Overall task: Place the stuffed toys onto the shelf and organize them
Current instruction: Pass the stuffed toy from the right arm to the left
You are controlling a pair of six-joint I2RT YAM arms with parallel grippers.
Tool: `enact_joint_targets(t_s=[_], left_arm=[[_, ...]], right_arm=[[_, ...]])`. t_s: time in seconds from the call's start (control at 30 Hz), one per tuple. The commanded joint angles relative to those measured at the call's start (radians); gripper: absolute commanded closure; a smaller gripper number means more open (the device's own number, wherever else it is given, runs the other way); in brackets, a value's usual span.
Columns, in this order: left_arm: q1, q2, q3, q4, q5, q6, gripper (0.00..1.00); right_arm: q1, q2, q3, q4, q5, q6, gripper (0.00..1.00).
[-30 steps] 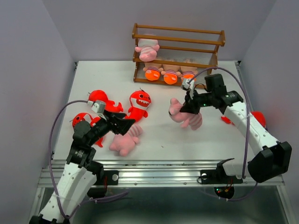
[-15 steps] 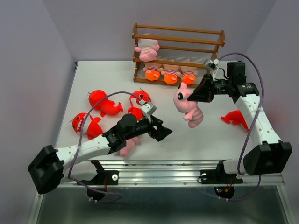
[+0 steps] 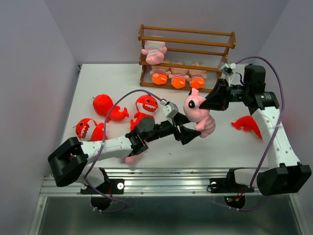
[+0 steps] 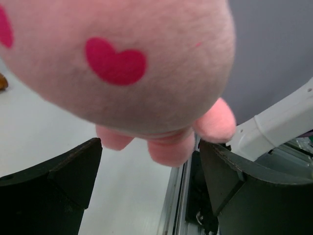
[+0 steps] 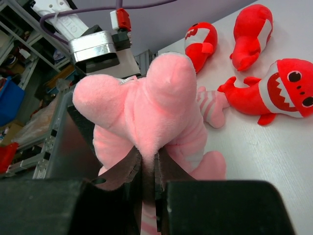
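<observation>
Pink plush, striped: the pink striped toy is off the tabletop, hanging in the air a little right of its middle, nearer the far edge than the near one, short of the shelf.

Grip. The right gripper is pressed together on a thin fold of plush at the toy's upper end, and nothing more than that fold. The left gripper is spread wide under the toy, one jaw on each side of the lower end and its stubby feet. In the left wrist view neither jaw appears to touch it.

Risks, as I judge them:
- If the right pinch lets go before your left jaws close, the toy drops to the tabletop, toward the near edge.
- A thin fold of soft plush can slide out on its own under any tug.
- If the left jaws close only on the feet, the toy will flop over and go onto a shelf level badly.
- The two grippers are very near each other, so a careless close could knock finger against finger.

Heading. In the top view the head is at the far-left end, face toward the left edge. The striped body trails to the near-right. The long axis runs head to feet, tilted and hanging rather than lying flat.
</observation>
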Motion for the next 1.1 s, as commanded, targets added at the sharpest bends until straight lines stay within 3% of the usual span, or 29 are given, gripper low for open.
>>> enact_joint_targets(t_s=[0.0, 0.13, 0.23, 0.27, 0.3, 0.33, 0.37, 0.4, 0.5, 0.63, 0.8, 0.9, 0.97, 1.0, 1.07], left_arm=[[-0.029, 0.023, 0.057, 0.206, 0.009, -0.038, 0.08], [-0.065, 0.091, 0.110, 0.256, -0.017, -0.047, 0.09], [-0.074, 0.134, 0.137, 0.298, -0.073, -0.069, 0.12], [-0.074, 0.143, 0.143, 0.301, -0.092, -0.072, 0.20], [-0.074, 0.148, 0.147, 0.300, -0.118, -0.081, 0.20], [-0.074, 0.154, 0.155, 0.301, -0.154, -0.084, 0.33], [-0.074, 0.158, 0.160, 0.294, -0.175, -0.089, 0.42], [-0.074, 0.158, 0.160, 0.295, -0.202, -0.090, 0.60], [-0.074, 0.145, 0.140, 0.336, -0.244, -0.096, 0.90], [-0.074, 0.114, 0.112, 0.358, -0.268, -0.083, 0.99], [-0.072, 0.013, 0.074, 0.260, -0.342, 0.024, 1.00], [-0.072, -0.059, 0.083, 0.064, -0.351, 0.106, 1.00], [-0.072, -0.098, 0.114, -0.124, -0.357, 0.178, 1.00], [-0.072, -0.107, 0.135, -0.180, -0.366, 0.198, 1.00], [-0.072, -0.130, 0.146, -0.315, -0.379, 0.232, 1.00]], right_arm=[[-0.001, -0.021, 0.002, 0.048, 0.005, 0.042, 0.87], [-0.001, -0.047, -0.035, 0.171, 0.048, 0.191, 0.88], [-0.001, -0.124, -0.158, 0.596, 0.112, 0.482, 0.88], [-0.001, -0.170, -0.199, 0.702, 0.144, 0.641, 0.88], [-0.001, -0.187, -0.234, 0.791, 0.161, 0.704, 0.88], [-0.001, -0.191, -0.248, 0.814, 0.172, 0.725, 0.88], [-0.001, -0.190, -0.248, 0.815, 0.175, 0.740, 0.88], [-0.001, -0.188, -0.248, 0.815, 0.183, 0.753, 0.88], [-0.001, -0.202, -0.268, 0.813, 0.200, 0.740, 0.88], [-0.001, -0.210, -0.288, 0.813, 0.211, 0.740, 0.87], [-0.001, -0.234, -0.306, 0.798, 0.224, 0.702, 0.76], [-0.001, -0.245, -0.276, 0.647, 0.267, 0.563, 0.64], [-0.001, -0.242, -0.212, 0.448, 0.315, 0.392, 0.50], [-0.001, -0.238, -0.189, 0.389, 0.376, 0.342, 0.37], [-0.001, -0.233, -0.138, 0.271, 0.424, 0.233, 0.29]])
